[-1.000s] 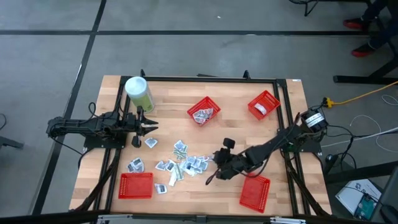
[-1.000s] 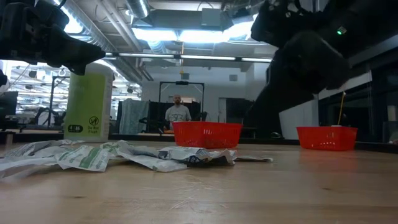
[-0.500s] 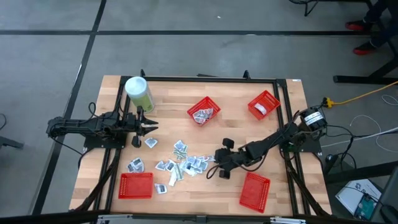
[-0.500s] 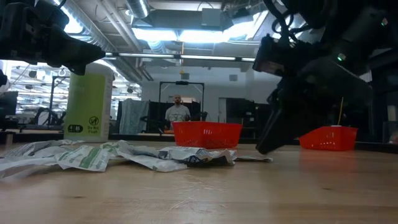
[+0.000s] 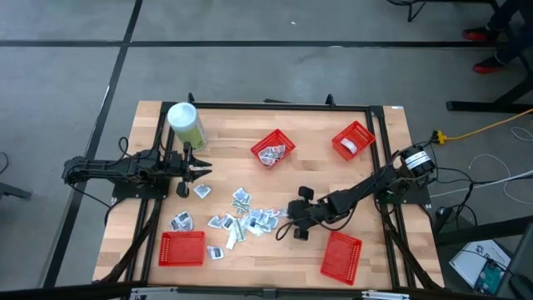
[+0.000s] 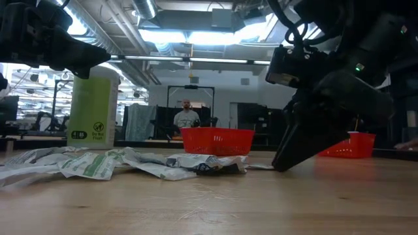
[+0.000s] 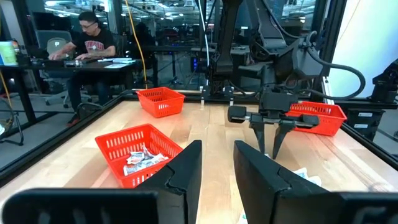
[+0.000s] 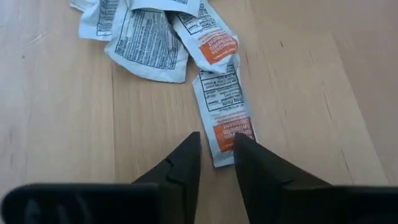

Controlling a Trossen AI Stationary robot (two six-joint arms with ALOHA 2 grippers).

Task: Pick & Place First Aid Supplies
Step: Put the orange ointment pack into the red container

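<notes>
The right tool [image 5: 289, 231] is low over the wooden bench [image 5: 316, 179], at the right edge of the scatter of small flat white-grey first aid packets [image 5: 250, 218] near the bench's middle. In the right wrist view its two dark fingers [image 8: 180, 168] stand a narrow gap apart, straddling the near end of one white packet with black print and an orange end patch [image 8: 226, 115]; the packet's edge lies in that gap, flat on the wood. I cannot tell whether the fingers press it yet.

The high view does not show that packet singly, but it places the rest: a red mesh basket holding packets [image 5: 273, 148] behind the scatter, another red mesh basket [image 5: 353, 139] toward the far right, and two more at the near edge, left [image 5: 181, 248] and right [image 5: 341, 255]. The tall pale-green cylinder canister with white lid [image 5: 186, 125] stands at the far left.

The left tool [image 5: 202, 169] hangs beside that canister, grasping nothing, its fingers [image 7: 186, 171] parted a little.

The low view shows the right tool's tips down at the bench beside the crumpled packets, and a person [image 6: 187, 117] in the room behind.
</notes>
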